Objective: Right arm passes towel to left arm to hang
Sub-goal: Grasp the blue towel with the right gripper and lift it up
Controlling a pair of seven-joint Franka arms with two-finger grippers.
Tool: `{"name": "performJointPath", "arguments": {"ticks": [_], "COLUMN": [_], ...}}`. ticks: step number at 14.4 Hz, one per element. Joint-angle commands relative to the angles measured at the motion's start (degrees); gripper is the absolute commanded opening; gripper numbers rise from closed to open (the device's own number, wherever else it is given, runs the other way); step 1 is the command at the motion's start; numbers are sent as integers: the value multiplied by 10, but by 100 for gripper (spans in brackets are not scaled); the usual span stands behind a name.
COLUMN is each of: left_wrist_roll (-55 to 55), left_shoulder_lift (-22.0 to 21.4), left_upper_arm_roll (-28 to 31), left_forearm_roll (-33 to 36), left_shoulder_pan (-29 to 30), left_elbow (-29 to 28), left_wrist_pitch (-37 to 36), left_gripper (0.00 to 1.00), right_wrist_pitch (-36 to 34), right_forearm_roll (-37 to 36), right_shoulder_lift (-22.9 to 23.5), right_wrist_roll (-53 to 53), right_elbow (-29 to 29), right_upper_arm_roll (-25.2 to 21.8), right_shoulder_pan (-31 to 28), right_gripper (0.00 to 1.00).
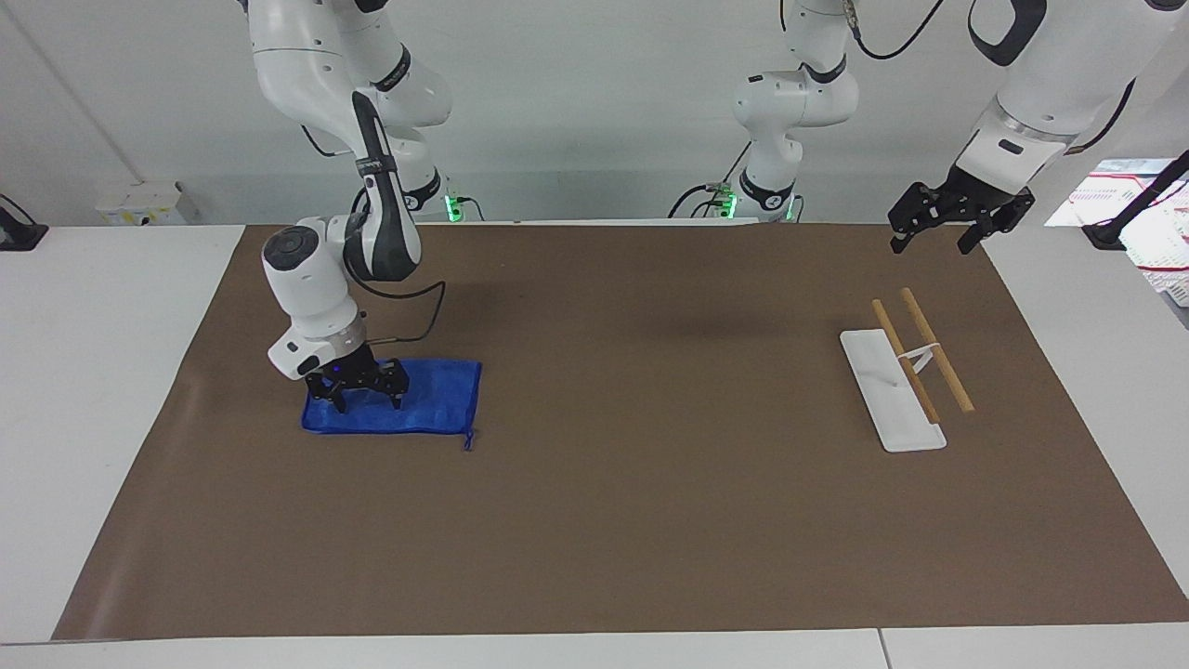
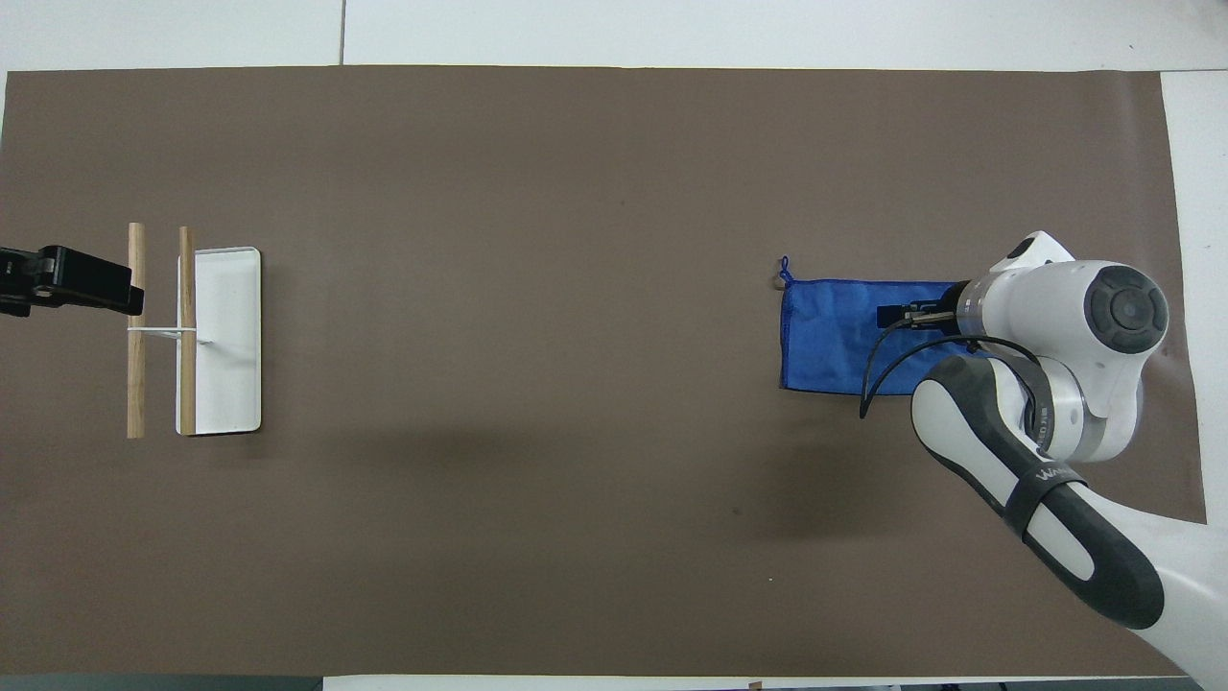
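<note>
Right gripper: fingers spread and pointing down over the towel, at the part of it toward the right arm's end of the table; the tips are at or just above the cloth, and contact cannot be told. Nothing is pinched between them.
Right arm: bends down from its base to the towel; a blue light shows on the gripper, and a black cable loops from the wrist.
Towel: lies flat on the mat, toward the right arm's end of the table, well apart from the rack. Its loop sticks out at the corner farther from the robots, on the side toward the rack.
Left gripper: fingers spread, holding nothing, up in the air over the mat's edge near the rack.
Left arm: waits, raised above the left arm's end of the table.
Rack: white flat base with two wooden bars on a thin white stand, on the mat toward the left arm's end of the table.
Mat: brown sheet under both towel and rack.
</note>
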Motion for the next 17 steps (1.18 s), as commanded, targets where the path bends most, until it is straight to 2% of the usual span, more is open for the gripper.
{"name": "performJointPath", "arguments": {"ticks": [1, 3, 6, 7, 8, 9, 14, 17], "left_wrist_roll": [-6, -6, -6, -6, -6, -6, -6, -7], "left_shoulder_lift": [-11, -11, -11, -11, -12, -12, -12, -12], "left_upper_arm_roll": [-1, -1, -1, -1, -1, -1, -1, -1], "left_forearm_roll": [6, 6, 6, 6, 6, 6, 6, 6], "left_shoulder_pan": [2, 2, 2, 2, 2, 2, 2, 2], "left_elbow": [-13, -13, -13, -13, -13, -13, -14, -14], "left_wrist_pitch": [6, 6, 6, 6, 6, 4, 5, 4], "left_gripper": [100, 100, 100, 100, 100, 100, 100, 100], "right_wrist_pitch": [4, 3, 1, 1, 1, 0, -8, -100], "right_forearm_roll": [14, 14, 14, 14, 14, 14, 14, 13], "right_shoulder_lift": [-5, -5, -5, -5, -5, -6, -6, -18], "right_wrist_roll": [-25, -25, -26, -25, -25, -25, -26, -26], "right_elbow": [-5, -7, -8, -10, -11, -10, -4, 48], "right_upper_arm_roll": [3, 3, 3, 3, 3, 3, 3, 4], "right_shoulder_pan": [-8, -7, -5, -4, -4, -4, -3, -3], "right_gripper": [100, 96, 61, 48, 26, 0, 0, 0]}}
